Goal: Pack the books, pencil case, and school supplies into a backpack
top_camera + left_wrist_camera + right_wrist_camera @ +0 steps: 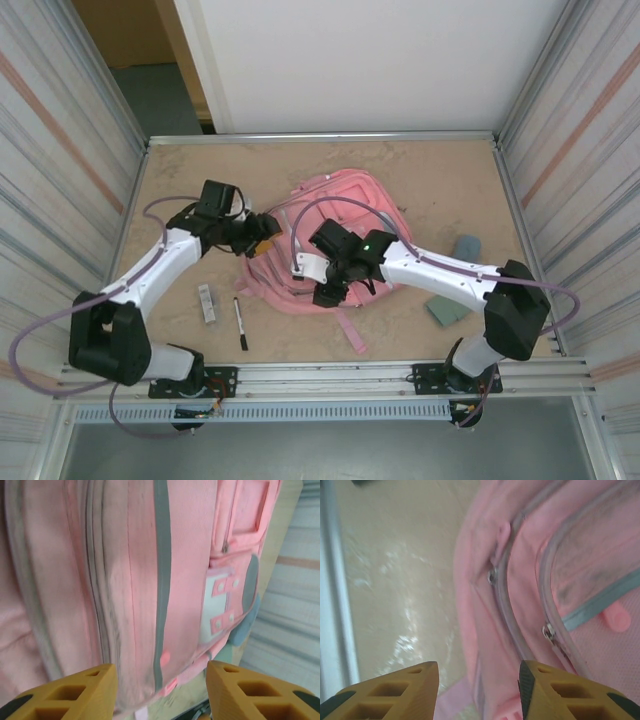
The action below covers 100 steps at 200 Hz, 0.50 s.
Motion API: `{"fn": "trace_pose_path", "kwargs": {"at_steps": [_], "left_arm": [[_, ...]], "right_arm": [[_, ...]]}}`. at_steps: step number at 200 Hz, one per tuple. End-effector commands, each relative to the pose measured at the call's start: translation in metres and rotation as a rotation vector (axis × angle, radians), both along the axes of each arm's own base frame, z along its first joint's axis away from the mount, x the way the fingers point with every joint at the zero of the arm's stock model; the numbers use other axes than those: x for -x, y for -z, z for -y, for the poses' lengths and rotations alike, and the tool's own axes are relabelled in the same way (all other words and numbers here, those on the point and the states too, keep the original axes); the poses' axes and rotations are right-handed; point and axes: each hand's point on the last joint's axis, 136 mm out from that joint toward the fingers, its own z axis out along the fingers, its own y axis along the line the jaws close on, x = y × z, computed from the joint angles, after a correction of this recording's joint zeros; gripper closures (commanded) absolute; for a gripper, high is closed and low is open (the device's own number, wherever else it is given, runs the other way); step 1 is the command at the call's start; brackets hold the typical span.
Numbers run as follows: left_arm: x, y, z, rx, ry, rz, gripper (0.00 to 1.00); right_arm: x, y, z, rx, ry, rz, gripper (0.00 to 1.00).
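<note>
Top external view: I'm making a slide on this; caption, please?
Left gripper and right gripper open over the pink backpack; pen, whitish bar and grey-green piece lie on the table.

Bright even light, soft shadows, glare on the table (395, 605), wrist views slightly blurred

Tan wooden table (430, 170) under me, soft glare on its top. Left of table, ribbed striped wall (60, 150). Right of table, matching wall (590, 120). Behind table, white panel (380, 60). Along table's near edge, metal rail (330, 375).
</note>
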Motion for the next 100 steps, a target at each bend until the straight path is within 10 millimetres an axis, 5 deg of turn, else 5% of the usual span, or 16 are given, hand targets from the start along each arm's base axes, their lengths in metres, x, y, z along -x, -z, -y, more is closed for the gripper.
{"fn": "trace_pose_path", "kwargs": {"at_steps": [1, 37, 100], "left_arm": [[0.044, 0.002, -0.001, -0.054, 0.116, -0.015, 0.50], [0.075, 0.015, 0.002, -0.059, 0.143, -0.053, 0.53], [0.089, 0.030, -0.001, -0.045, 0.117, -0.094, 0.63]], "right_arm": [[-0.021, 0.011, 0.000, 0.044, -0.059, 0.151, 0.55], [-0.027, 0.020, -0.007, 0.054, -0.127, 0.191, 0.64], [-0.027, 0.057, 0.008, 0.188, -0.217, 0.193, 0.66]]}}
